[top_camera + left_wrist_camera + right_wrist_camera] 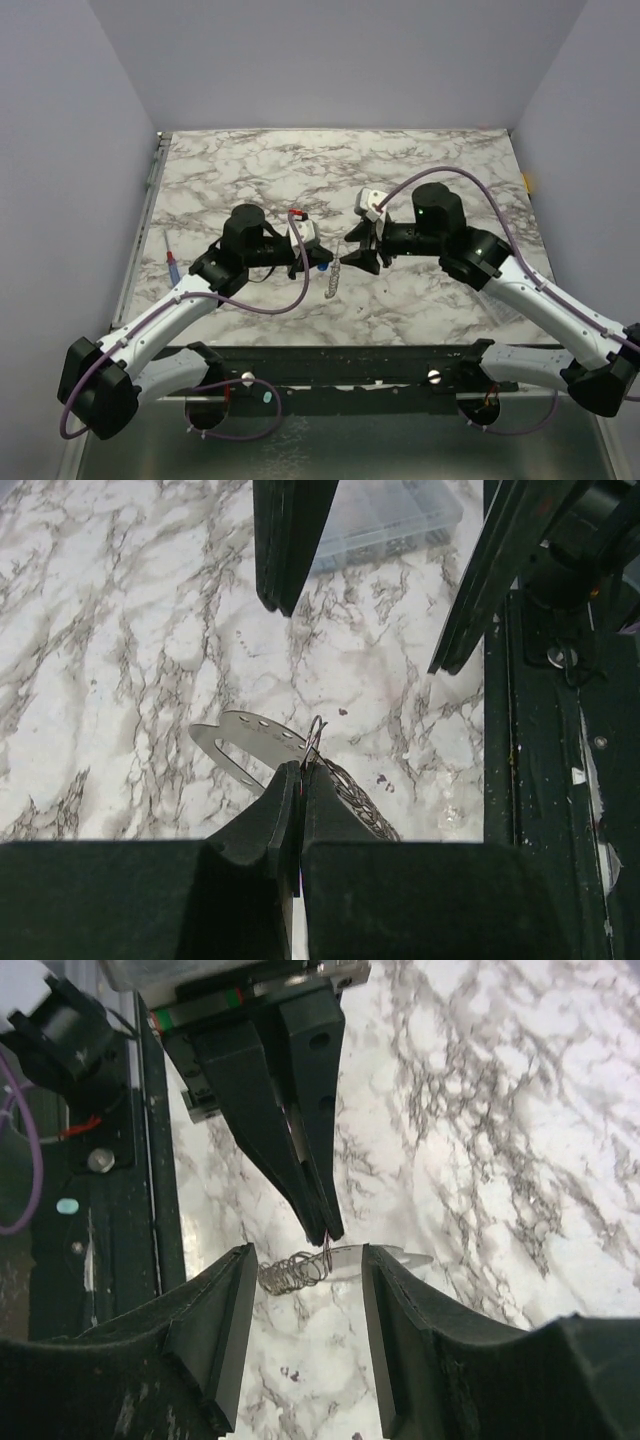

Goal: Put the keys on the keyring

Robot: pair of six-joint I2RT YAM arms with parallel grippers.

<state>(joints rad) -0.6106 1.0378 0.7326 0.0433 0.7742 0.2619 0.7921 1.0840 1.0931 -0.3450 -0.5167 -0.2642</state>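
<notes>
Silvery keyring (316, 731) tight between tips of left tool (300, 772), right tool (307, 1260) agape.

Flat silvery key (240, 742) touches the thin wire keyring (316, 730).

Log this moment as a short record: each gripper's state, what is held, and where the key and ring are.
left gripper: shut, pinching the thin wire of the keyring
right gripper: open, its fingers on either side of the key, not clamped
key: flat, silvery, at the ring, above the marble table
chain: coiled, beside the key
key on ring: cannot tell
screwdriver: near the table's left edge, untouched
</notes>
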